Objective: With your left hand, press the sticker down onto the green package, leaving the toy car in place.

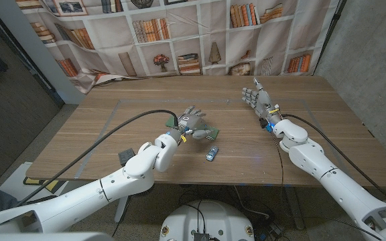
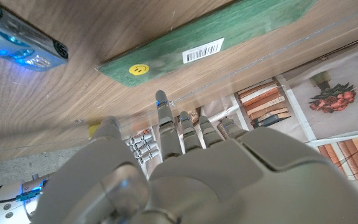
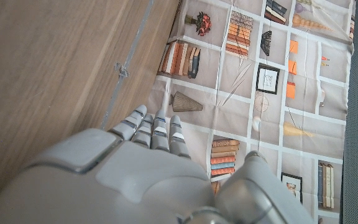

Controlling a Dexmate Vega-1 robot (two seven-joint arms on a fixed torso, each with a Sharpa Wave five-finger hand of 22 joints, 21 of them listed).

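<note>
A flat green package [image 1: 206, 132] lies near the middle of the wooden table, partly under my left hand [image 1: 191, 121]. In the left wrist view the green package [image 2: 241, 25] carries a small yellow smiley sticker [image 2: 138, 69] and a white barcode label [image 2: 202, 50]. My left hand [image 2: 185, 168] hovers with fingers extended and apart, holding nothing, and its fingertips [image 2: 161, 99] are close to the package's edge by the sticker. A small blue toy car [image 1: 211, 153] [image 2: 20, 43] sits on the table just beside the package. My right hand [image 1: 256, 99] [image 3: 135, 168] stands open at the right, fingers pointing forward.
A thin taped rectangle [image 1: 116, 107] marks the table top. A bookshelf-print curtain [image 1: 179, 40] hangs behind the far edge. Bare wood [image 1: 79, 140] stretches left of the package and between the two hands.
</note>
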